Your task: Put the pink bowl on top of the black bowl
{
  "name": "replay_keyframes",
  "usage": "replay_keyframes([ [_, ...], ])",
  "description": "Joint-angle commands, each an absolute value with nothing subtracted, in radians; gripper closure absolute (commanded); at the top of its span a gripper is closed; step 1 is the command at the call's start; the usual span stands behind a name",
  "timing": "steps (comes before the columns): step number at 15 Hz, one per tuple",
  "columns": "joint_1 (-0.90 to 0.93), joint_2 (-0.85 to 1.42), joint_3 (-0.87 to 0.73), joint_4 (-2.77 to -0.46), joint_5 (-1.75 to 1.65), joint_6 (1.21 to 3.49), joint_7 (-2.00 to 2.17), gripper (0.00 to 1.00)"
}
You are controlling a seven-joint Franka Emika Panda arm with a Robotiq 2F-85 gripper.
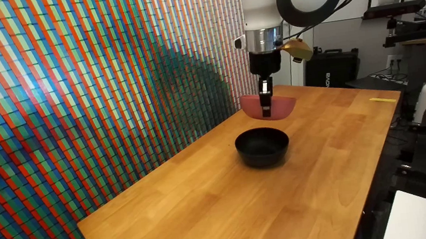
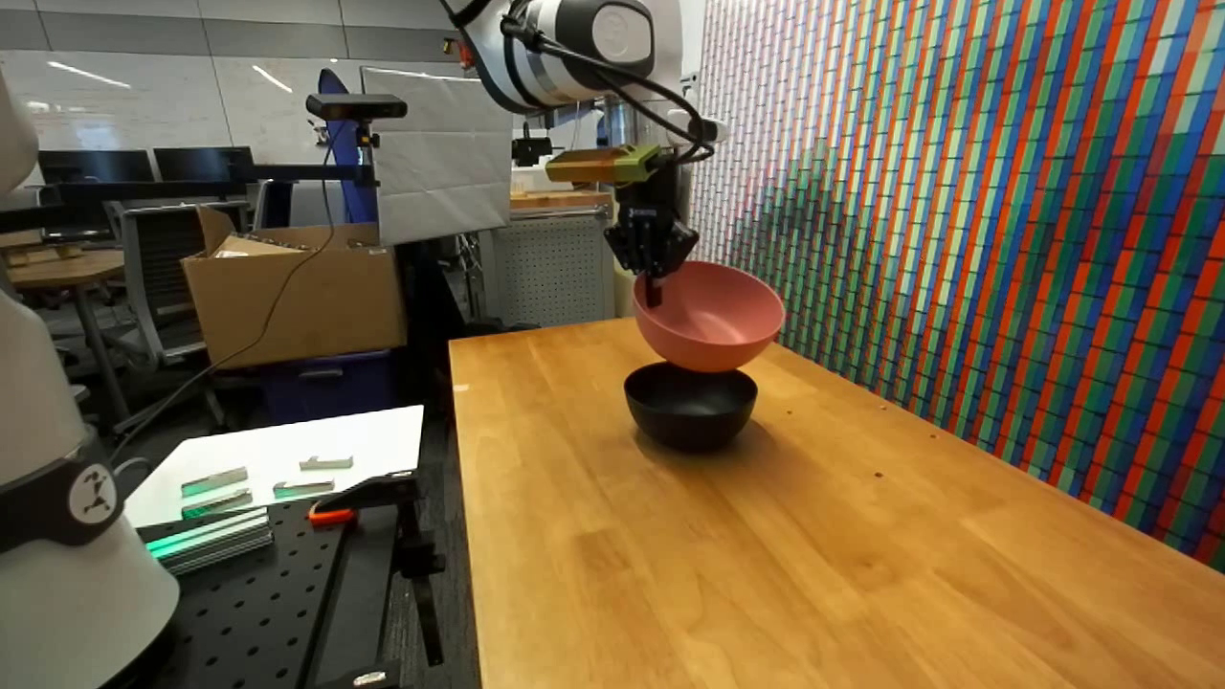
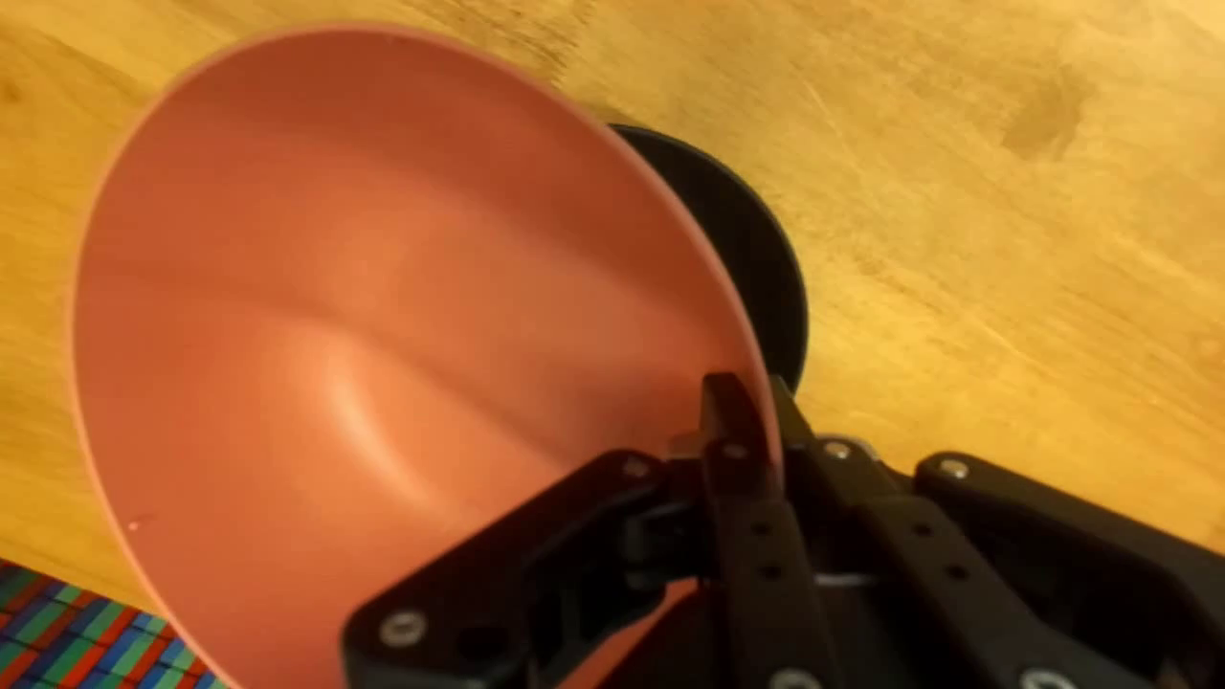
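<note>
The white arm (image 1: 262, 1) has black trim (image 1: 284, 5), looping dark cables (image 2: 553, 45) and a silvery collar (image 1: 265, 40) (plus a gold-and-olive housing (image 2: 601, 166)), its black end effector (image 3: 752, 386) dotted with metallic screws (image 3: 403, 629).

Wooden table (image 2: 766, 555) along striped multicoloured wall (image 1: 114, 107) — cardboard box (image 2: 297, 306) near grey office chair (image 2: 153, 258), dark monitors (image 2: 203, 163) farther back.

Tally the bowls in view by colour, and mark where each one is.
Pink bowl: 1, tilted, held by its rim in the gripper
Black bowl: 1, upright on the table
Total: 2 bowls
</note>
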State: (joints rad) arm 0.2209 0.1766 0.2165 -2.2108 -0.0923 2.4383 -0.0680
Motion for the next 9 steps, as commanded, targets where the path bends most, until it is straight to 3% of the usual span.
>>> replay_keyframes([
  [1,0.261,0.186,0.218,-2.225,-0.187,2.456,-0.035,0.98],
  [9,0.315,0.298,0.166,-2.199,-0.492,2.502,0.126,0.98],
])
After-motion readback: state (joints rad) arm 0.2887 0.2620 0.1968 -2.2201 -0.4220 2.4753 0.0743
